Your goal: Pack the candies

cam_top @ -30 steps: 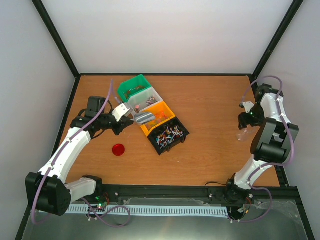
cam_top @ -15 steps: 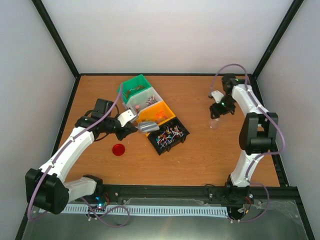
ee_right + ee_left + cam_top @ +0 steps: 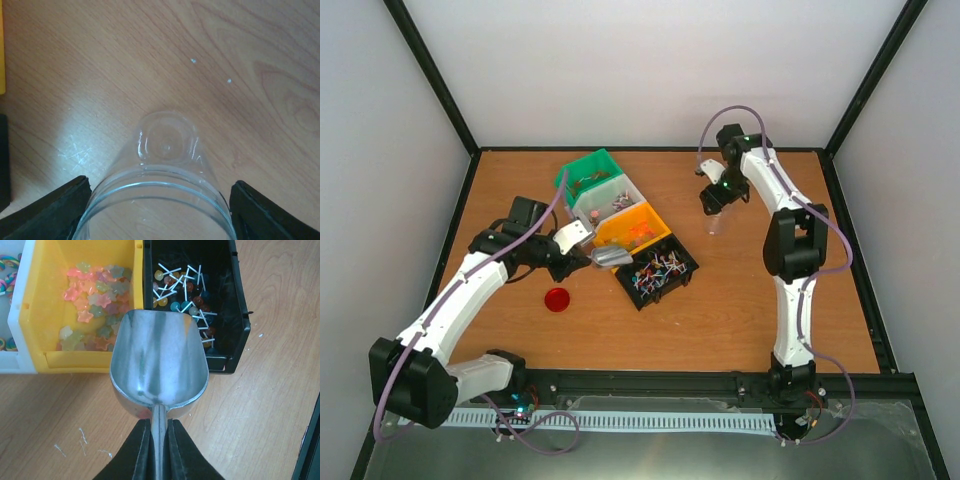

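Observation:
The candies lie in bins: pale star-shaped ones (image 3: 95, 310) in the yellow bin (image 3: 37, 315), lollipops (image 3: 182, 290) in the black bin (image 3: 240, 315), and striped ones at the edge of the white bin (image 3: 12, 360). My left gripper (image 3: 159, 435) is shut on the handle of an empty metal scoop (image 3: 159, 362), held just above the near walls of the yellow and black bins; it also shows in the top view (image 3: 612, 256). My right gripper (image 3: 160, 220) is opening around an empty clear jar (image 3: 165, 165), mouth towards the camera, over bare table right of the bins (image 3: 713, 222).
The green bin (image 3: 588, 178), white bin (image 3: 610, 200), orange-yellow bin (image 3: 635, 232) and black bin (image 3: 657, 270) stand in a diagonal row left of centre. A round red lid (image 3: 557, 299) lies on the table near the left arm. Black frame posts edge the table.
My right arm has swung left from the table's right edge to the back middle, carrying the clear jar. My left gripper has shifted slightly nearer with the scoop.

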Motion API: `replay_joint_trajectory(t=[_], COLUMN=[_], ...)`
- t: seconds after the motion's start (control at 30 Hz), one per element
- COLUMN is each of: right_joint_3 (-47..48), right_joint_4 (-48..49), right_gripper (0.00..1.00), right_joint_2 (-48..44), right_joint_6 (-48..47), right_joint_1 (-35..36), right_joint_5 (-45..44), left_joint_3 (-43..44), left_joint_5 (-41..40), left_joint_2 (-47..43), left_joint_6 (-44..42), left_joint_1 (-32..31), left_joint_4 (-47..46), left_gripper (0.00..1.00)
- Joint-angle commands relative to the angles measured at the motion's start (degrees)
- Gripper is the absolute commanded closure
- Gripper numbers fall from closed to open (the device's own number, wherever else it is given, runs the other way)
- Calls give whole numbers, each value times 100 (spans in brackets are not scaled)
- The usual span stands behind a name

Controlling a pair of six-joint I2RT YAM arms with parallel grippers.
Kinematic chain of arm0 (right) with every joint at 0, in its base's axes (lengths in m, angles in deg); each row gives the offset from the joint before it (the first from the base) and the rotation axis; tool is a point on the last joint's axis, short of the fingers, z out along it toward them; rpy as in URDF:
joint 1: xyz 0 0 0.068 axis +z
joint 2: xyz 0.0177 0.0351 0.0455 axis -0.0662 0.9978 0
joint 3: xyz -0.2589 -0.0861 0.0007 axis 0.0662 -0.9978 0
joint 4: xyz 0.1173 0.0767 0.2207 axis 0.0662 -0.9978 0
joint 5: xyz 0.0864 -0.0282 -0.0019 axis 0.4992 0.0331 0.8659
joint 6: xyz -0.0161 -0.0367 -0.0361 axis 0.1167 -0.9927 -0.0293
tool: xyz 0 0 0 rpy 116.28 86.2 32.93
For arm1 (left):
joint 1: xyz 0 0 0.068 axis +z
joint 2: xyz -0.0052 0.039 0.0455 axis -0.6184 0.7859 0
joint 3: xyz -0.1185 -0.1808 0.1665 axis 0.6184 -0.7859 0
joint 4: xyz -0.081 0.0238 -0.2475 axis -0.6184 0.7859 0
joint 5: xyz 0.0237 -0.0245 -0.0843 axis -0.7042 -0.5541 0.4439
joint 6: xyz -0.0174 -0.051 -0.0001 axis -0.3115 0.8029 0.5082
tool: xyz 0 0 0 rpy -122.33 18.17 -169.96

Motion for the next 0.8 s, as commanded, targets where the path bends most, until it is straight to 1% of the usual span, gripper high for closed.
replay_joint_trajectory(t=[0.0, 0.07, 0.17, 0.27, 0.4, 0.47, 0.53, 0.63, 0.77], right_joint_3=[617, 911, 1263, 1470, 1320, 1097, 670, -131, -1265], right_joint_4=[-481, -579, -682, -729, -617, -564, -508, -419, -184], right_gripper=[20, 13, 7, 5, 4, 4, 5, 9, 16], right_joint_2=[299, 332, 298, 111, -447, -785, -1148, -1668, -2281], right_joint_6=[-104, -108, -155, -225, -359, -382, -371, -288, -222], right_joint_1=[57, 53, 50, 55, 25, -30, -125, -320, -390], right_joint_5=[41, 92, 221, 385, 715, 1000, 1405, 2125, 2968], left_joint_3=[356, 415, 524, 706, 989, 1175, 1361, 1475, 1644], left_joint_5=[-82, -126, -133, -99, -247, -370, -496, -805, -1426], left_joint_2=[86, 142, 209, 311, 504, 593, 660, 673, 848], left_joint_6=[-85, -110, -170, -252, -336, -291, -306, -421, -429], left_joint_1=[-30, -30, -31, -43, -155, -236, -370, -778, -1360], left_joint_4=[230, 276, 398, 601, 967, 1128, 1304, 1484, 1732], left_gripper=[99, 99, 99, 99, 99, 99, 99, 99, 99])
